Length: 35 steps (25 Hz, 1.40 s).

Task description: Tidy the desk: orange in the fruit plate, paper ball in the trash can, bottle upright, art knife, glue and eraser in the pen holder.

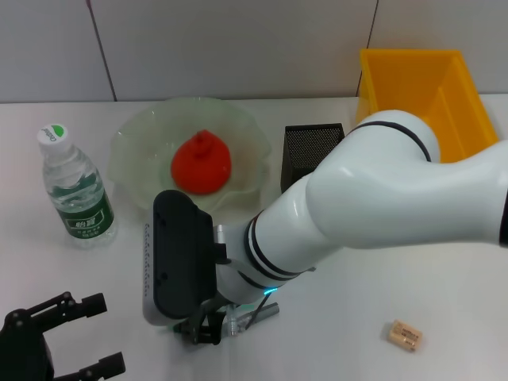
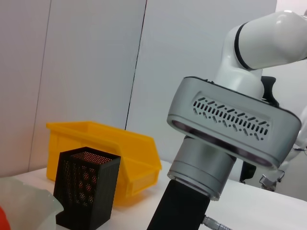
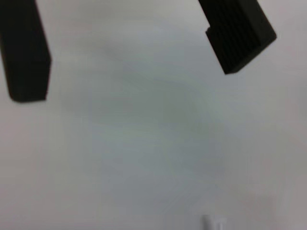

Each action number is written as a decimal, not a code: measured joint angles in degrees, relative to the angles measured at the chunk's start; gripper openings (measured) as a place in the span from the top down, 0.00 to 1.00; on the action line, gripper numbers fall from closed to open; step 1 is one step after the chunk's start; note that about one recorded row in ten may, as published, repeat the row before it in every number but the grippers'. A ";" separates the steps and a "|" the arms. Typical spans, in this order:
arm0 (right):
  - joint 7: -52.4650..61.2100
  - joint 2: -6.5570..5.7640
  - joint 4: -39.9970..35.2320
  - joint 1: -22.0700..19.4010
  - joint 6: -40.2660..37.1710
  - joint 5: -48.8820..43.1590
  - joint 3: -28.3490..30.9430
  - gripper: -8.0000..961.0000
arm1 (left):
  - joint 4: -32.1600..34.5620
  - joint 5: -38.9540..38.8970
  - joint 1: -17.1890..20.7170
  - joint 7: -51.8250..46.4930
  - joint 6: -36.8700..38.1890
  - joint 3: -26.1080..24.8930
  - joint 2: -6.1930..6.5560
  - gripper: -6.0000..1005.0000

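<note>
Counting: one orange (image 1: 202, 163) in fruit plate (image 1: 135, 151) | one bottle (image 1: 76, 189) | one eraser (image 1: 404, 334)

White desk (image 1: 444, 262), flat surface. Standing on it: bottle (image 1: 76, 190), upright, at the robot's left; fruit plate (image 1: 135, 155) beside it toward the middle; pen holder (image 1: 311, 151) just right of the plate; trash can (image 1: 429, 95) at the far right. Eraser (image 1: 404, 334) lies alone at the near right, well apart from the rest.
</note>
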 joint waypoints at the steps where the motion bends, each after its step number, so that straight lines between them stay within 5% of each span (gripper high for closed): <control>1: 0.00 0.00 0.00 0.00 0.00 0.00 0.00 0.65 | 0.00 0.00 -0.10 0.00 0.00 0.00 -0.02 0.20; 19: -0.08 -0.29 -4.06 -3.06 -3.36 -2.32 5.14 0.80 | -0.09 -0.04 -0.55 0.00 -0.35 0.00 -0.23 0.20; 24: 0.54 -0.38 -17.82 -12.98 -11.27 -13.20 18.30 0.80 | -0.09 -0.28 -0.74 0.00 -0.37 -0.01 -0.08 0.20; 28: 0.29 -0.55 -35.53 -26.84 -17.28 -18.17 30.15 0.79 | -0.03 -0.38 -1.64 0.00 -0.43 -0.09 -0.04 0.20; 35: -6.65 -0.31 -46.57 -40.06 -16.58 -13.55 41.17 0.78 | 0.00 -0.41 -2.76 0.00 -0.93 -0.09 -0.28 0.20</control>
